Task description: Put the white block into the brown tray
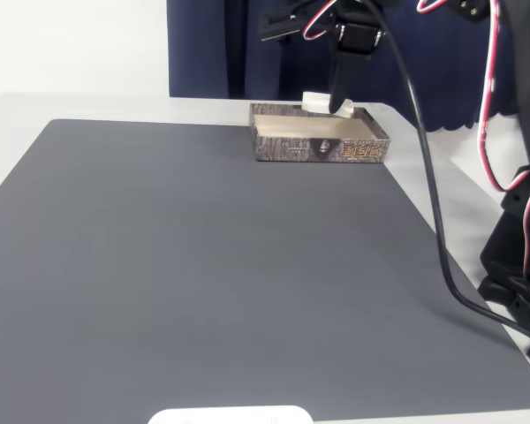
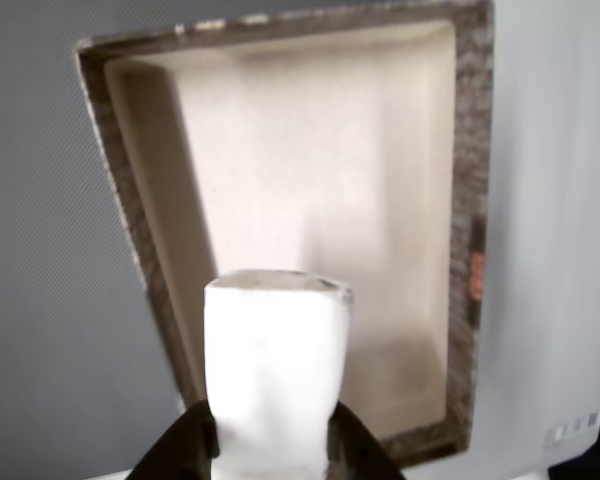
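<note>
Big dark grey mat (image 1: 212, 265) covers most of the tabletop (image 1: 88, 106), nothing sitting on its open middle. A black cable (image 1: 428, 185) droops down the right side of the fixed view, and a glossy white rounded thing (image 1: 231, 415) pokes in at 6 o'clock. The brown tray (image 1: 318, 134) sits up at 12 o'clock by the mat's far edge, pale inside bare in the wrist view (image 2: 320, 180). The fingers (image 2: 355, 450) are clamped on the white block (image 2: 275, 370), held level above the tray's far rim (image 1: 316, 102).
</note>
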### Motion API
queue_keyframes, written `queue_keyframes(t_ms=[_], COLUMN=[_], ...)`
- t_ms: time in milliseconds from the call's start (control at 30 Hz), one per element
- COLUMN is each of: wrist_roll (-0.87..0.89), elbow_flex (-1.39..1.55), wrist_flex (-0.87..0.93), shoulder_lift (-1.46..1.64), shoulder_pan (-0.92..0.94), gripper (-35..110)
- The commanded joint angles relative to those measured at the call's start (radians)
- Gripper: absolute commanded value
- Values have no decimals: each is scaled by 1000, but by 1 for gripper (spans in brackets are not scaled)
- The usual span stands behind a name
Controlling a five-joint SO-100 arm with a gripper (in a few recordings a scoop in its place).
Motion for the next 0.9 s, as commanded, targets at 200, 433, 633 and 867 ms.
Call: queue_keyframes(t_ms=[200,433,633,867], wrist_roll=[-15,-202,-249,-275], elbow_flex=[-86,-107,-153,-184], wrist_flex=[3,-12,-35,-109], shoulder_lift=[-44,-75,-117,-179], shoulder_pan=[-18,-25,14,37], gripper=[7,6,6,9])
